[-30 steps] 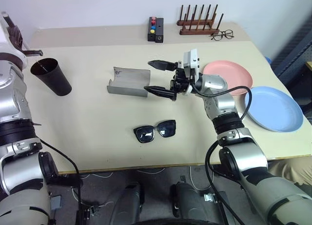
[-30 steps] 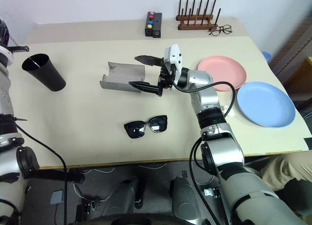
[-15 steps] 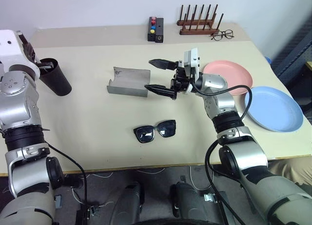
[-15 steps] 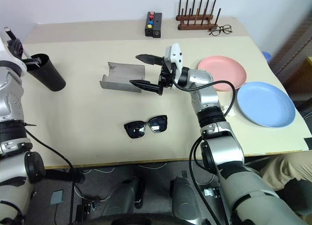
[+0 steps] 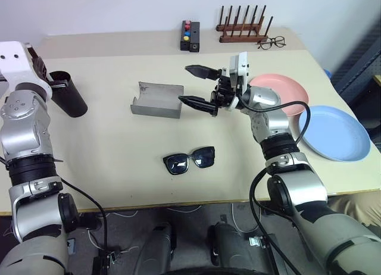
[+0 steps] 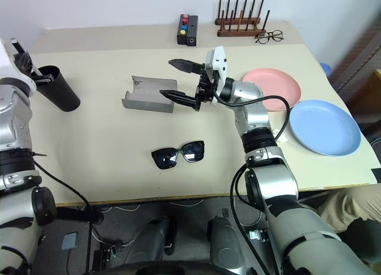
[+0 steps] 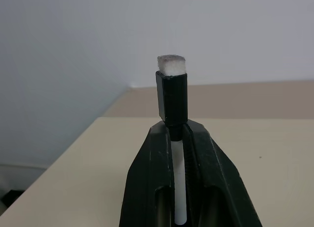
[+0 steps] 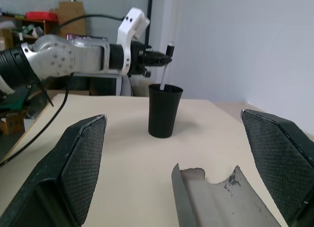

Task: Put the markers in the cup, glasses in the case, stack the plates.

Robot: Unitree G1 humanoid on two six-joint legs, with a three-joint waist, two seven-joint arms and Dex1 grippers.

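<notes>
White marker (image 8: 166,67) pinched upright in left hand (image 8: 158,59), lower end now inside cup (image 8: 164,110) at table's (image 5: 119,150) far left; second ago hand was higher. Right hand (image 5: 196,84) wide, empty, hovering beside open case (image 5: 157,99), barely shifted. Sunglasses (image 5: 189,160) unmoved.

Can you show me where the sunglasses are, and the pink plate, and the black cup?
sunglasses (image 5: 189,161): left eye view, on the bridge between the dark lenses.
pink plate (image 5: 292,90): left eye view, on its bare inside, right of the arm.
black cup (image 8: 164,112): right wrist view, on the middle of its side wall.
</notes>
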